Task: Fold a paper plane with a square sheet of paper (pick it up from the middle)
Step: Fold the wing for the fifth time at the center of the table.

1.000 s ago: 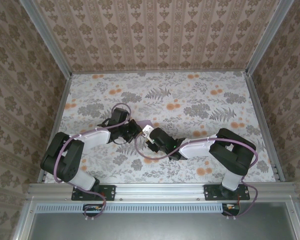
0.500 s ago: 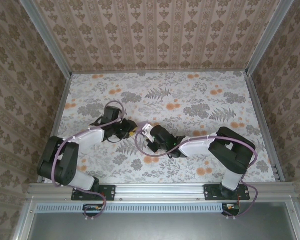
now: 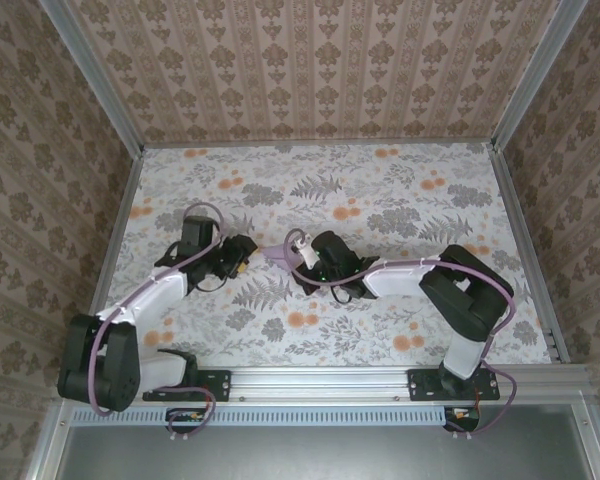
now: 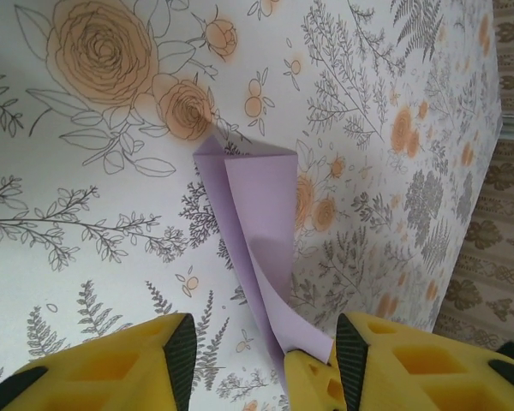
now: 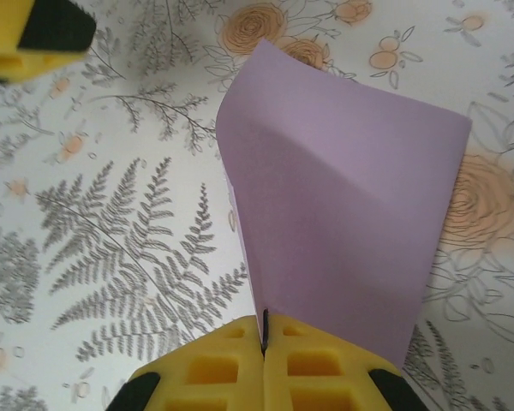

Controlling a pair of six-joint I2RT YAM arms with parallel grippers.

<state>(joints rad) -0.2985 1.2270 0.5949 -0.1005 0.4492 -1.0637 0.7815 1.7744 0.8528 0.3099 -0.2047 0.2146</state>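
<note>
The lilac square sheet of paper is folded into a narrow creased shape, with its far tip on the tablecloth and its near end lifted. My right gripper is shut on that near end, and the sheet fans out ahead of it. In the left wrist view, the right gripper's yellow fingertips pinch the paper just inside my left gripper's right pad. My left gripper is open, its pads standing on either side of the paper without touching it. From above, the paper lies between the left gripper and the right gripper.
A floral tablecloth covers the table. Patterned walls with metal rails close it in on three sides. Both arms stretch low over the near middle, with cables looping above them. One left finger shows at the top left of the right wrist view.
My left gripper opened, let go of the paper and drew back to the left. My right gripper shut on the paper's end and hardly shifted.
</note>
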